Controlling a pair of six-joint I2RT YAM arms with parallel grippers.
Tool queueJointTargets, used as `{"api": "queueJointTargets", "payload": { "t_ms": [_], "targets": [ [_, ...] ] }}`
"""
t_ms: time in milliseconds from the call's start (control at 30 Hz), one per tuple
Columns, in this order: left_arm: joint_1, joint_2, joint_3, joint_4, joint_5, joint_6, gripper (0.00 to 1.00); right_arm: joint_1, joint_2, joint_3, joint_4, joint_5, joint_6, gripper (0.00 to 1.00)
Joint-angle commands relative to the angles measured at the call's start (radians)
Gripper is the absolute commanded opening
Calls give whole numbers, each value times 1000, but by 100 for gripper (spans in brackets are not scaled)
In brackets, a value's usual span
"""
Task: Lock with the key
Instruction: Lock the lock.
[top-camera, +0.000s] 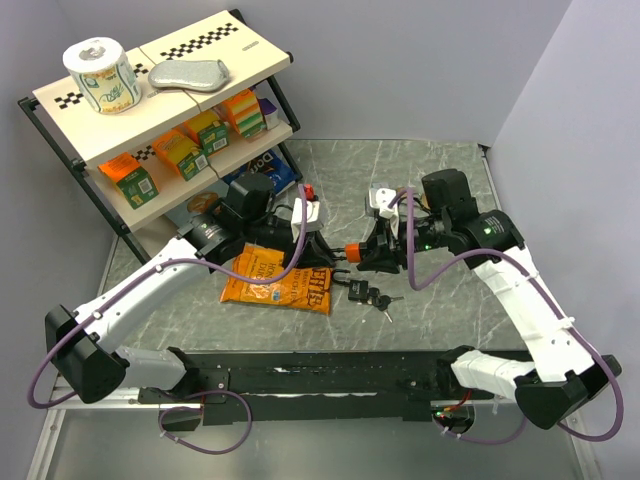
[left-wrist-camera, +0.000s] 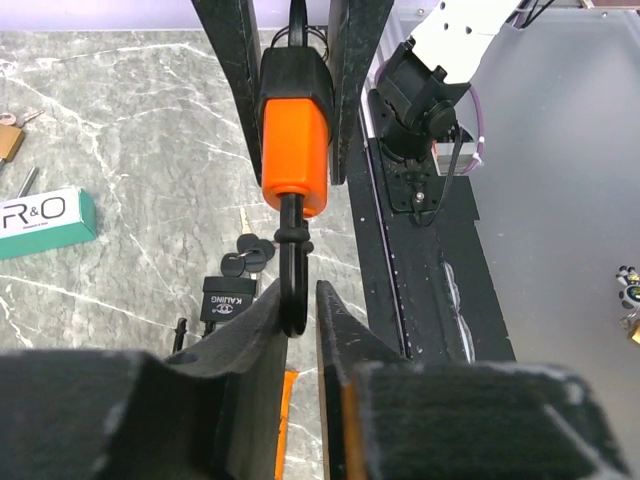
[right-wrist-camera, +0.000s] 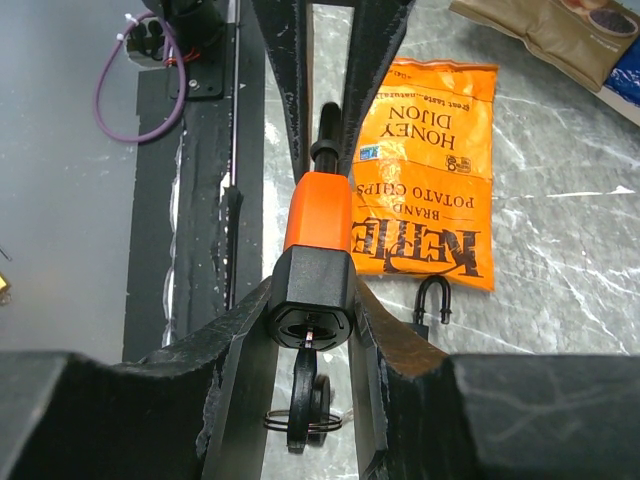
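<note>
One orange-and-black padlock (right-wrist-camera: 318, 215), key (right-wrist-camera: 303, 392) inserted

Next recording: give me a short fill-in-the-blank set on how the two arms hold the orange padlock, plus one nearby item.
1. The left pincer grips the orange padlock by its ____.
2. The right pincer clamps that padlock's ____ end cap, where a key is inserted.
3. The chip bag beside them reads Honey ____.

Missing words: shackle; black; Dijon.
</note>
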Motion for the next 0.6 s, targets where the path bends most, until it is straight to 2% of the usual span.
{"api": "queueJointTargets", "payload": {
  "t_ms": [0,133,567],
  "targets": [
    [1,-34,19,29,34,-1,16,8,2,16,72,-45,23,0],
    [3,-34,18,46,51,-12,1,6,10,19,79,-44,20,0],
    [-63,30,35,231,89,-161,1,85,51,-18,175,-54,47,0]
  ]
}}
